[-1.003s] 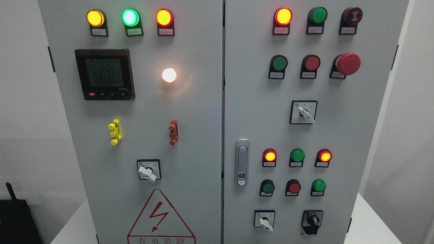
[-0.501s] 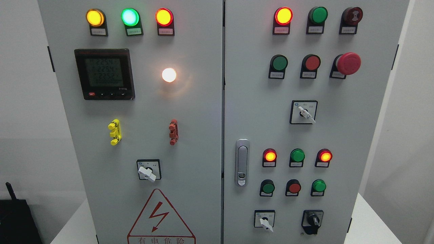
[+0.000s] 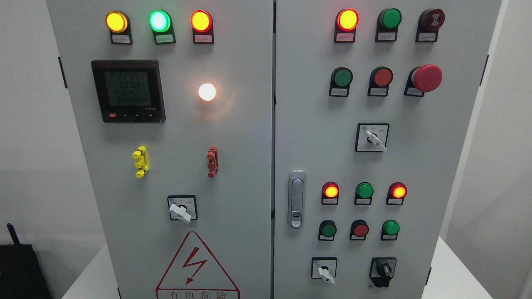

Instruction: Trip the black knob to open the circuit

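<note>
The black knob [image 3: 383,271] is a rotary switch at the lower right of the grey cabinet's right door [image 3: 316,145]. Its handle points roughly straight up and down. To its left sits a white-handled selector [image 3: 324,270]. Neither of my hands nor either arm shows in the head view.
The right door also carries lit and unlit round lamps, green and red buttons, a red mushroom stop button [image 3: 425,77], another white selector [image 3: 373,138] and a silver door latch [image 3: 296,199]. The left door holds a meter [image 3: 128,91] and a warning triangle [image 3: 196,265]. A black device [image 3: 20,270] stands at the lower left.
</note>
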Tool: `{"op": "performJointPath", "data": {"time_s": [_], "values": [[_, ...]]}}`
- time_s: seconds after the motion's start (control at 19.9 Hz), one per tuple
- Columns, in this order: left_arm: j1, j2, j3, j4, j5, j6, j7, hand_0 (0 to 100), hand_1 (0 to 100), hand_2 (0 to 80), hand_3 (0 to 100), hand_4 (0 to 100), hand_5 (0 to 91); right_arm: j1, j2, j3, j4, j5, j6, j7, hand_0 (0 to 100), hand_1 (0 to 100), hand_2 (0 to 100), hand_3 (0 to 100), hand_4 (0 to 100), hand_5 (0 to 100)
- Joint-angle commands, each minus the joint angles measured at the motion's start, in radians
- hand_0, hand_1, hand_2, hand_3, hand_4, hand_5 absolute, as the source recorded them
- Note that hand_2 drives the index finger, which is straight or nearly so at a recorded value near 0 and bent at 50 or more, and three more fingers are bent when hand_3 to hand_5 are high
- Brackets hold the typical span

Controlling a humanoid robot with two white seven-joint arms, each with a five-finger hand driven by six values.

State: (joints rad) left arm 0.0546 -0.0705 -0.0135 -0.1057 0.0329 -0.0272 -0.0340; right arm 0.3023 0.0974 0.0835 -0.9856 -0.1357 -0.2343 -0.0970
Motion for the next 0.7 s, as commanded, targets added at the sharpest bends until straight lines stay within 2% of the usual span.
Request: {"op": "performJointPath", "data": {"time_s": [0.0,0.25,0.5,0.65], "values": [[-0.004,0.000,0.001,0.000,0.002,-0.002,0.000,12,39,0.0,0,0,0.0,0.001,-0.002,0.001,-0.059,-0.004,-0.023,-0.012,0,0,0,94,72,58],[-0.004,-0.002,0.001,0.000,0.002,0.000,0.000,12,39,0.0,0,0,0.0,0.009,-0.001,0.001,-0.149,-0.004,-0.039,-0.029,0,0,0,100,78,68],[-0.002,-0.002,0.001,0.000,0.002,-0.002,0.000,12,39,0.0,0,0,0.0,0.052,0.005,0.004,-0.296,-0.004,-0.039,-0.032,0,0,0,100,84,77],[-0.004,-0.002,0.001,0.000,0.002,0.000,0.000,12,39,0.0,0,0,0.0,0.054,0.007,0.013,-0.364,-0.004,-0.039,-0.064,0,0,0,100,87,82]]}}
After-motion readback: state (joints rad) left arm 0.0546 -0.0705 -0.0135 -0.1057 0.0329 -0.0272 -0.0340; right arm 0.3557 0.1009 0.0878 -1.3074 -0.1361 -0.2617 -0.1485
